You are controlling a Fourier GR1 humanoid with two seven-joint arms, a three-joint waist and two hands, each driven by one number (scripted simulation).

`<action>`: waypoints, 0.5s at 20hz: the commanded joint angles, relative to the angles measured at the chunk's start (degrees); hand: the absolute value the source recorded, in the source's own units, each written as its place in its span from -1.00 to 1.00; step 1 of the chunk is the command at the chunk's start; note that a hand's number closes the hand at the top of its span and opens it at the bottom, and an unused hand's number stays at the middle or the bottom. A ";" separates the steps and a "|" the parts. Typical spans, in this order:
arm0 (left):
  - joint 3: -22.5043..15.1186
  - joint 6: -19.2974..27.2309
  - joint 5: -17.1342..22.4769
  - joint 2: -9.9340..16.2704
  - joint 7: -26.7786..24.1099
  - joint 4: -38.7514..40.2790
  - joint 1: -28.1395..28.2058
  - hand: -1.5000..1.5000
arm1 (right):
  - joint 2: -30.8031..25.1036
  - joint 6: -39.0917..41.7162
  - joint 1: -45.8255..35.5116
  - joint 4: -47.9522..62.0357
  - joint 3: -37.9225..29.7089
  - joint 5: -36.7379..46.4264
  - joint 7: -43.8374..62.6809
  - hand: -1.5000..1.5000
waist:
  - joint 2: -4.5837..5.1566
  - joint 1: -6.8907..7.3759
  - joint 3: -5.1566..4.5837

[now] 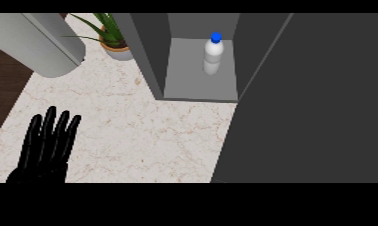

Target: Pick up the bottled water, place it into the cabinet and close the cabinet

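— Left hand (46, 145) first: where does it show?
— Low at the view's left edge, over the pale marble counter (148, 135). Its black fingers (50, 127) are straight and side by side, pointing up the view, and they close on nothing. The wrist is cut off at the lower edge, so none of the forearm shows.
— And the bottled water (213, 54)?
— Well apart from that hand, up and to its right. It stands upright inside the open cabinet (199, 77), on the grey shelf floor, toward the back. White body, blue cap. Nothing touches it.
— Anything else in the cabinet?
— Only the bottle is visible in it. The near wall of the cabinet stands between the hand and the bottle.
— The door?
— A big dark grey panel (303, 110) fills the view to the right of the hand, from the top down to the lower edge. It looks like the cabinet door swung open, though I cannot make out its hinge or handle.
— The right hand?
— It does not show anywhere.
— What sits above the left hand?
— A pale grey cylinder (44, 45), cut off at the top-left corner; I cannot tell what it is. Just right of it is a potted plant (111, 37), its green leaves partly hidden by the cabinet wall.
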 commanded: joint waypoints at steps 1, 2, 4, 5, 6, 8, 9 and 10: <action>1.48 -2.67 0.98 0.99 -1.50 0.91 1.55 -1.00 | 5.65 -8.90 -7.00 1.45 8.18 6.85 3.96 1.00 | 0.12 0.13 -0.09; 0.39 -2.35 1.20 0.84 -0.20 -0.36 1.37 -1.00 | 5.64 -9.28 -9.36 4.12 7.57 7.29 3.38 1.00 | 0.31 0.35 0.01; 1.89 -3.88 1.86 2.05 -0.67 -0.92 1.60 -1.00 | 5.59 -9.58 -11.40 2.86 7.76 6.85 5.33 1.00 | 0.19 0.55 -0.03; 2.20 -3.58 2.11 2.24 -0.34 -0.47 2.28 -1.00 | 5.56 -10.46 -12.12 3.75 6.70 6.49 5.03 1.00 | 0.37 0.77 0.00; 2.75 -4.25 2.75 2.22 -0.66 -0.50 2.21 -1.00 | 5.54 -10.11 -12.30 4.50 7.33 6.35 5.23 1.00 | 0.31 0.82 -0.06; 1.90 -3.74 1.46 2.02 -1.12 -1.11 2.62 -1.00 | 5.51 -10.29 -13.44 4.40 7.29 5.61 5.31 1.00 | 0.25 1.02 -0.03; 2.90 -5.14 2.76 1.93 -1.76 0.20 2.82 -1.00 | 5.49 -10.61 -13.98 5.68 6.97 5.44 5.30 1.00 | 0.52 1.04 -0.07; 3.48 -5.31 3.17 2.50 -1.15 0.42 2.62 -1.00 | 5.47 -9.99 -14.31 5.65 6.85 4.98 6.10 1.00 | 0.64 1.11 -0.12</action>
